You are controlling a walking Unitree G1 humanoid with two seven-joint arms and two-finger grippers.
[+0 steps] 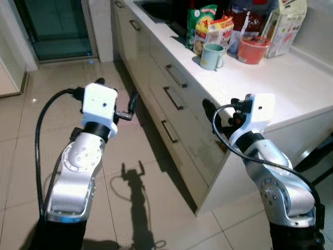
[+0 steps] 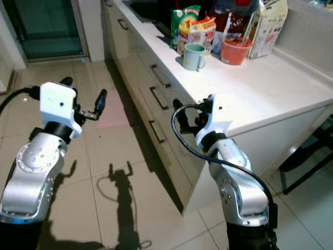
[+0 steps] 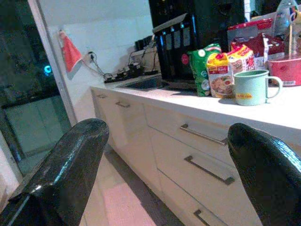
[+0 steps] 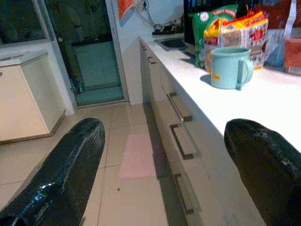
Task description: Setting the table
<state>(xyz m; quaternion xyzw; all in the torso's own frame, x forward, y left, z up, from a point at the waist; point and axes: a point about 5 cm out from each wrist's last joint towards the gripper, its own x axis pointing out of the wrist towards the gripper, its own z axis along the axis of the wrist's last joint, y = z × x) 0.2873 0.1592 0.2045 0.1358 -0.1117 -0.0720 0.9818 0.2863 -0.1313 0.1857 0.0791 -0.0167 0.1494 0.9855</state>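
L gripper (image 1: 115, 99) spread, empty, over floor | R gripper (image 2: 179, 117) spread, empty, at counter (image 1: 291, 83) edge | mug (image 1: 212, 55) upright on counter nr snack packs (image 1: 210, 28), well ahead | risk: R arm clips drawer handles (image 1: 174, 97) or reach nudges mug into red bowl (image 1: 253, 49).

We saw bright, sharp head views; arm shadows fell on the floor (image 1: 136, 208); wrist views looked dimmer, blue-tinted.

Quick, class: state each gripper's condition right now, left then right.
Left gripper: open, holding nothing, out over the floor.
Right gripper: open, holding nothing, at the counter edge.
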